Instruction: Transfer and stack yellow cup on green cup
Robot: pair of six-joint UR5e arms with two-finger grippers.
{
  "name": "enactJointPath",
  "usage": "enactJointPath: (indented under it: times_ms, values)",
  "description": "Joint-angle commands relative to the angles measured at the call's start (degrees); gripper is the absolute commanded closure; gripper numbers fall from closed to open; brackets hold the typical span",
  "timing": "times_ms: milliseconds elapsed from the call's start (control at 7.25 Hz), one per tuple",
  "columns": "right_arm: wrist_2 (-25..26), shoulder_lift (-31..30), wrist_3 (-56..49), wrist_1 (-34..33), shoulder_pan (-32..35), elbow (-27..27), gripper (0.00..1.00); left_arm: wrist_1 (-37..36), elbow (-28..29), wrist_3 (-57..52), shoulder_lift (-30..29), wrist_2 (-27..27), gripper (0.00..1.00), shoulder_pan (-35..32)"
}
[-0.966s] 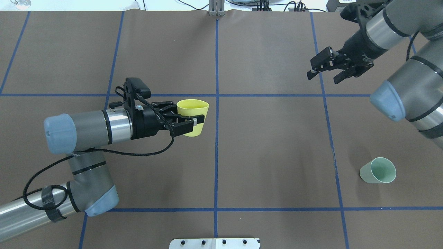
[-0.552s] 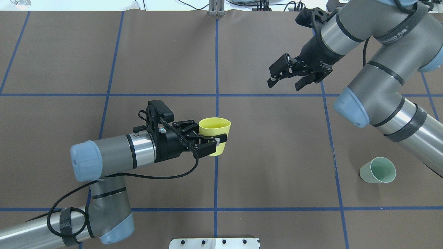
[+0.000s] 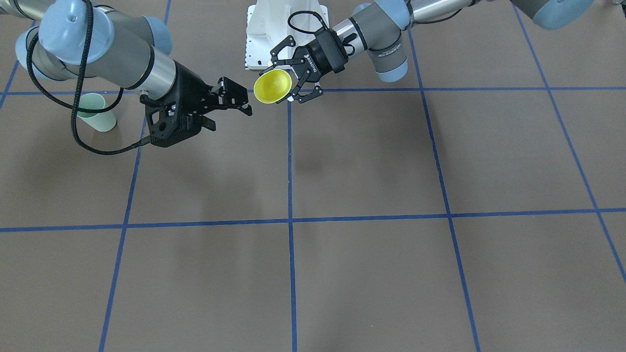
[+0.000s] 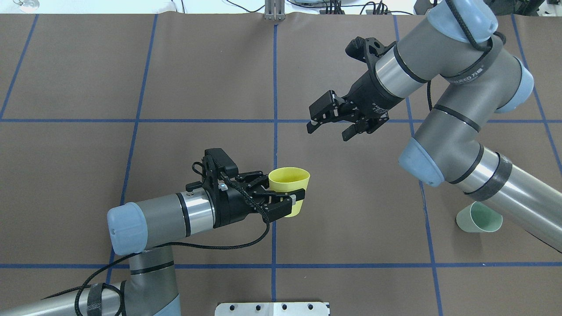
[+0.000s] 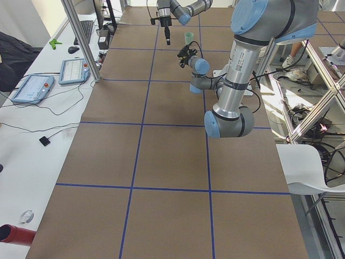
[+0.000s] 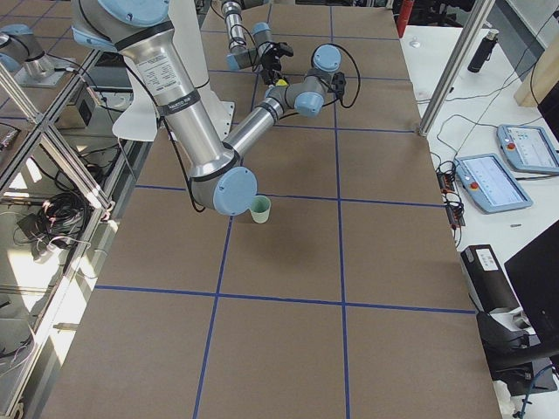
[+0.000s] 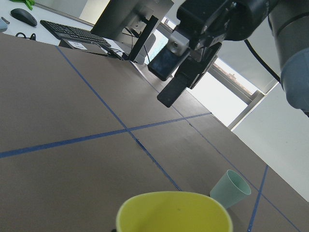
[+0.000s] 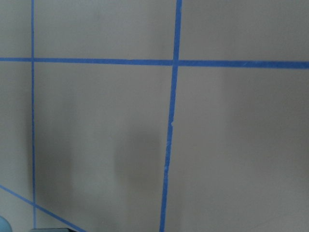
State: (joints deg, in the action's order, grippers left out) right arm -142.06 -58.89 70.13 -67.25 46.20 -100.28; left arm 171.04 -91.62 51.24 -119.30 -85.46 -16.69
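Observation:
My left gripper (image 4: 283, 189) is shut on the yellow cup (image 4: 290, 188) and holds it tilted above the table, near the centre line. The same cup shows in the front view (image 3: 272, 86) and at the bottom of the left wrist view (image 7: 174, 212). My right gripper (image 4: 327, 131) is open and empty, in the air beyond the cup and to its right, fingers pointing toward it. The green cup (image 4: 478, 217) stands upright on the table at the near right, partly covered by my right forearm. It also shows in the front view (image 3: 95, 113).
The brown table cover carries a grid of blue tape lines (image 4: 275, 87). The white robot base plate (image 4: 272, 308) sits at the near edge. My right forearm (image 4: 505, 193) reaches over the green cup's area. Pendants and a keyboard lie off the table's far side.
My left arm has carried the yellow cup to the right and nearer to the robot base. My right arm has swung left toward the table's centre, its gripper still open.

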Motion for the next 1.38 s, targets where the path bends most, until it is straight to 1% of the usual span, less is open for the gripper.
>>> enactJointPath:
  times_ms: [0, 138, 276, 414, 552, 828, 1241]
  values:
    - [-3.8, 0.3, 1.5, 0.0, -0.4, 0.4, 0.02, 0.6, 0.5, -4.1, -1.4, -3.3, 0.86, 0.1]
    - [-4.9, 0.4, 1.6, -0.2, -0.7, 0.8, 0.02, 0.6, 1.2, -7.1, -2.4, -4.4, 0.86, -0.3]
    - [-5.4, 0.4, 1.6, -0.2, -1.2, 1.2, 0.02, 0.6, 1.3, -7.1, -2.5, -4.4, 0.86, -0.3]
    - [-7.8, 0.4, 2.1, -0.6, -1.5, 1.4, 0.05, 0.6, 1.3, -7.2, -2.5, -4.5, 0.86, -0.5]
    - [-12.0, 0.5, 2.3, -2.3, -1.1, 1.3, 0.06, 0.8, 1.7, -7.2, -2.5, -6.1, 0.86, -1.8]
    - [-13.8, 0.4, 2.3, -2.7, -0.9, 1.1, 0.07, 0.8, 2.1, -7.1, -2.5, -7.2, 0.86, -3.3]
    - [-13.8, 0.4, 2.4, -2.9, -0.9, 1.7, 0.16, 0.8, 2.3, -7.0, -2.6, -7.9, 0.86, -3.6]
